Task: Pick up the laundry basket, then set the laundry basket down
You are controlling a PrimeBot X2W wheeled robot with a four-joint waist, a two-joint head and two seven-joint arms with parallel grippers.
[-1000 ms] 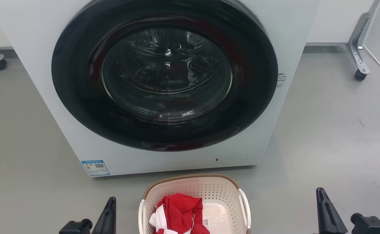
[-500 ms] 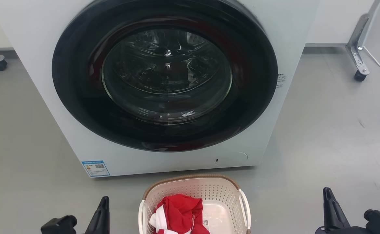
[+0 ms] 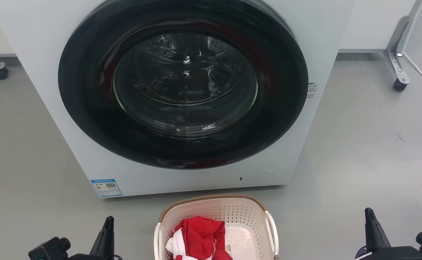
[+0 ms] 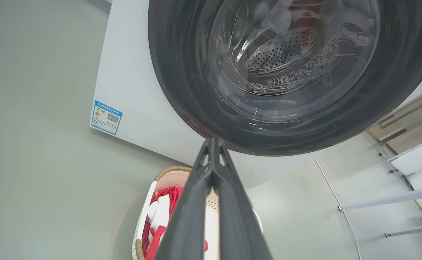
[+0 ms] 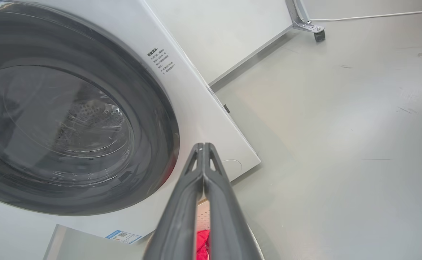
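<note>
We see the laundry basket (image 3: pixel 232 213) standing on the floor (image 3: pixel 359 144) just in front of the washer (image 3: pixel 34 36), with a red and white cloth (image 3: pixel 200 234) inside it; our left gripper (image 4: pixel 212 144) and right gripper (image 5: pixel 203 147) flank it, well apart from its handles; each has its fingers pressed together, pinching nothing.

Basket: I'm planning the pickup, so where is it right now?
Head view, bottom centre: the basket sits on the floor just in front of the washer, between the left claw and the right claw, touching neither.
</note>
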